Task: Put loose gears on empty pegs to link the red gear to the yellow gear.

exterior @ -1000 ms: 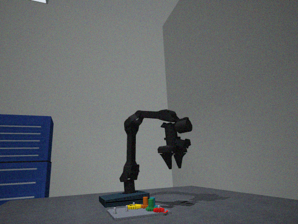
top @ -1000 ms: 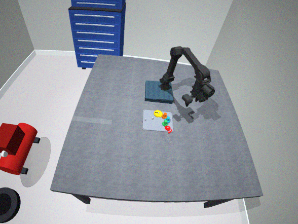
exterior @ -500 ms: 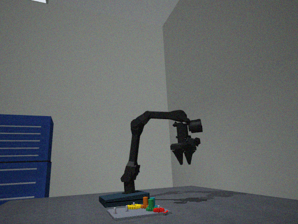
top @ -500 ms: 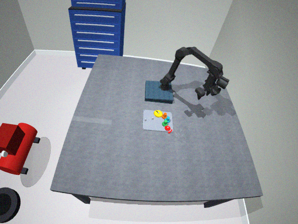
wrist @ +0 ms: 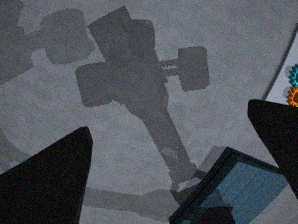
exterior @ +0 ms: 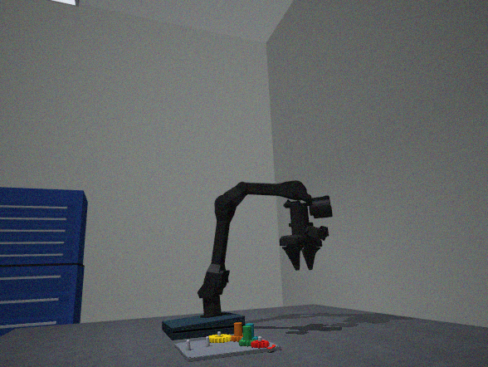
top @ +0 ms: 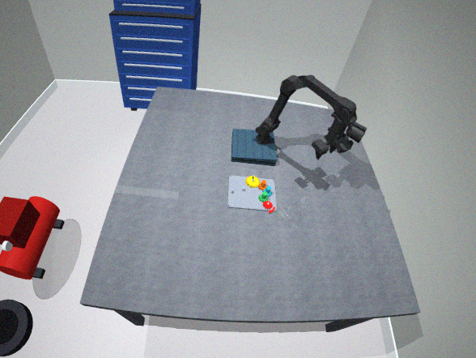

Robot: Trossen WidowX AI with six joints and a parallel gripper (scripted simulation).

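My gripper [exterior: 304, 269] [wrist: 172, 121] is open and empty, high above the table to the right of the grey board [top: 243, 200] [exterior: 199, 350] [wrist: 279, 91]. On the board, the yellow gear [top: 252, 182] [exterior: 218, 339], orange gear [top: 263, 185] [exterior: 237, 330] [wrist: 294, 97], cyan gear [top: 269, 190] [exterior: 252, 327] [wrist: 295, 75], green gear [top: 264, 197] [exterior: 247, 334] and red gear [top: 267, 205] [exterior: 260, 344] form a curved row. Neighbours look to touch; their teeth are too small to judge exactly. All look level. Two bare pegs [top: 232, 192] [top: 244, 189] stand at the left.
The arm's blue base block [top: 251, 147] [exterior: 199, 325] [wrist: 245, 190] sits behind the board. The red arrow [top: 272, 210] [exterior: 273, 345] lies beside the red gear at the board's corner. No loose gear is visible on the table [top: 243, 259]. A blue cabinet [top: 154, 53] stands beyond the table.
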